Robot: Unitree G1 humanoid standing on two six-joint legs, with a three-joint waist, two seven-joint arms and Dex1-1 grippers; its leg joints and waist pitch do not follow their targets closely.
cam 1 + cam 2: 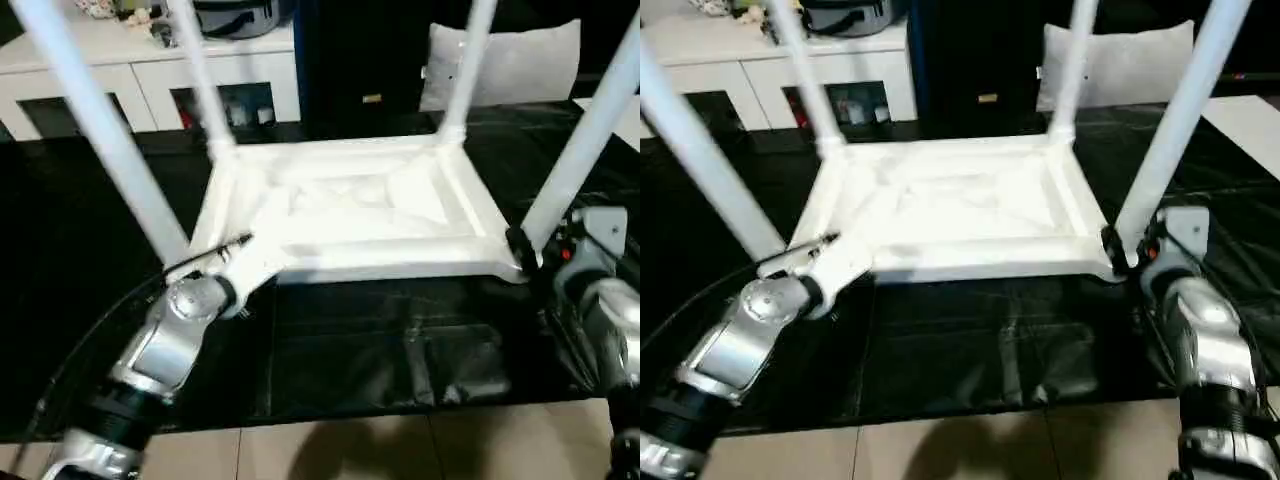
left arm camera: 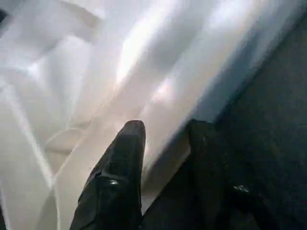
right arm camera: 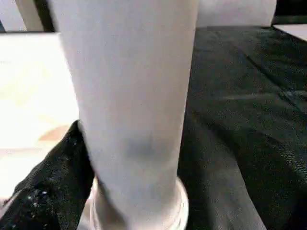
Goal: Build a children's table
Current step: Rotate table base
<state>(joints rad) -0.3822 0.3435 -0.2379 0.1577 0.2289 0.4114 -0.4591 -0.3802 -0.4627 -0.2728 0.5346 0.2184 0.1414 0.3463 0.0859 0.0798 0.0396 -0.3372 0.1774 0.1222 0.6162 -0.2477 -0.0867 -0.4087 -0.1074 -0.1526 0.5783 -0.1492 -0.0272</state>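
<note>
- Left eye view shows you the children's table (image 1: 350,205) upside down on the black cloth (image 1: 400,350), all four legs (image 1: 590,130) seated in the corner sockets and pointing up — the assembly looks almost finished.
- Your left hand (image 2: 163,143) moves over the table's near rim at the left corner, one finger (image 2: 127,148) over the ribbed underside.
- Your right hand (image 1: 1125,250) stands spread wide around the base of the near right leg — not clamped.
- Left for you, by my judgement: check the legs and turn the table upright.

Black-covered surface (image 1: 400,360), white upturned tabletop (image 1: 350,215) lying directly on it
</note>
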